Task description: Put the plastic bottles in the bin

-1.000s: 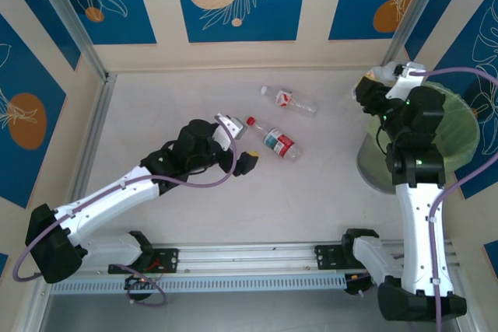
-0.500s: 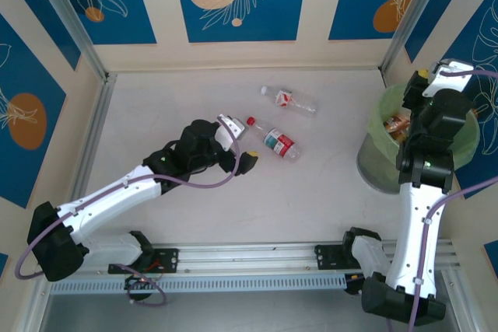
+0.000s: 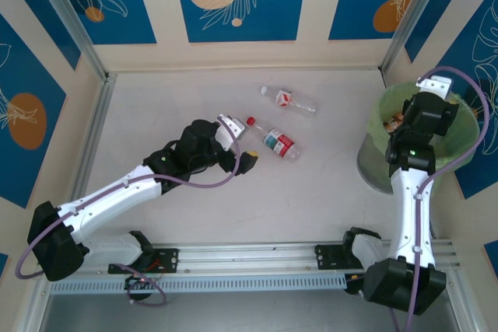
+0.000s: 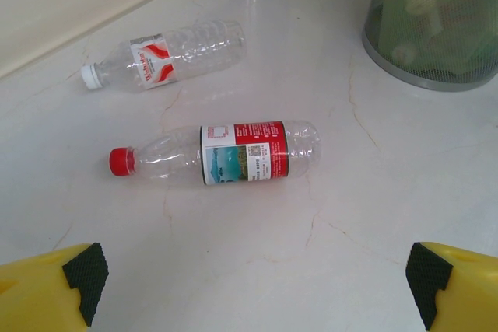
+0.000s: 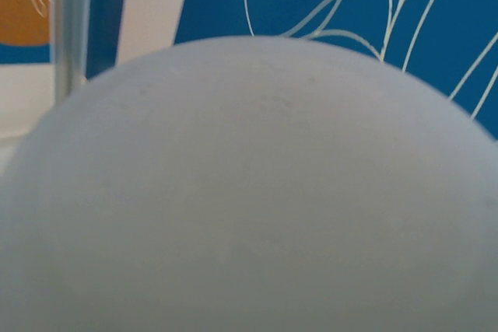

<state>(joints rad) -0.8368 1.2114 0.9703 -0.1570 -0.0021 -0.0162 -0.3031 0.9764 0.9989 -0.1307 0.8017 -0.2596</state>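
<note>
Two plastic bottles lie on the pale table. A red-capped bottle point(image 3: 273, 141) point(image 4: 226, 153) with a red and blue label lies just in front of my left gripper point(image 3: 243, 144) point(image 4: 257, 293). That gripper is open, and its yellow fingertips point(image 4: 54, 285) are apart with nothing between them. A white-capped bottle point(image 3: 289, 100) point(image 4: 167, 54) lies farther back. My right gripper point(image 3: 405, 118) hangs over the bin point(image 3: 461, 118), partly closed. A pale rounded surface point(image 5: 249, 192), apparently a held bottle, blocks its wrist view. A brown-labelled bottle point(image 3: 396, 123) shows inside the bin.
The bin point(image 4: 436, 44), a grey mesh can with a green liner, stands at the table's right edge against the blue patterned wall. Walls close the table at the back and both sides. A metal rail point(image 3: 249, 258) carrying both arm bases runs along the near edge.
My right arm has swung right from the bin's left rim to over its opening. The left arm and both table bottles have not moved.
</note>
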